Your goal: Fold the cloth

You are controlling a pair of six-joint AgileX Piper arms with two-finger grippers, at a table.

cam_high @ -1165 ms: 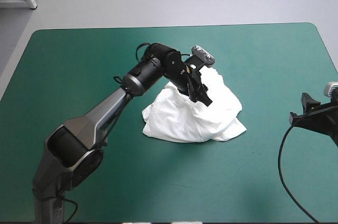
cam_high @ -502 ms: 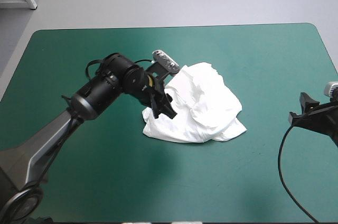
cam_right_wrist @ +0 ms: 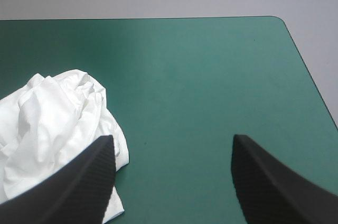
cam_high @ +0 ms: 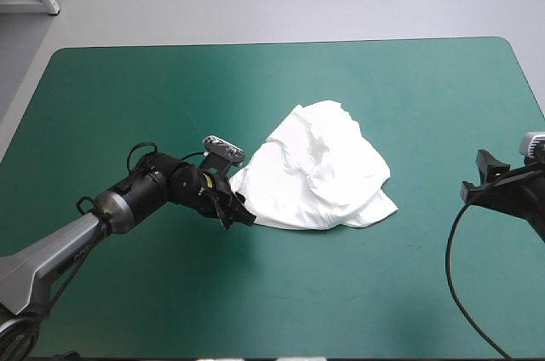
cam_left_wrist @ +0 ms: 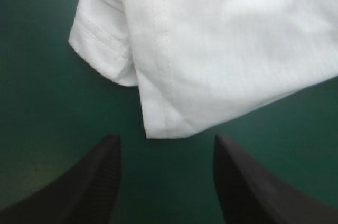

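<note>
T-shirt (cam_high: 319,172): white, soft crumpled heap w/ rounded folds, mid-table on teal-green cover (cam_high: 128,106), slightly right of centre. L gripper (cam_high: 241,213) low at heap's near-left corner, fingers spread, empty; stitched hem corner (cam_left_wrist: 158,123) just ahead of the gap, not touching. R gripper (cam_high: 475,178) near right edge, well apart from heap, fingers spread, empty.

- The left arm (cam_high: 51,250) reaches in from the robot's left, stretched long and low.
- Its wrist (cam_high: 157,191) is turned so that the left hand (cam_high: 238,213) points mostly down and slightly to the robot's right.
- In the left wrist view, the left hand's (cam_left_wrist: 166,138) fingers (cam_left_wrist: 97,182) stand apart, with nothing between them.
- The right hand (cam_high: 477,175) sits far out on the robot's right, well apart from the left hand and pointing toward it.
- Its fingers (cam_right_wrist: 79,182) are spread wide and hold nothing.
</note>
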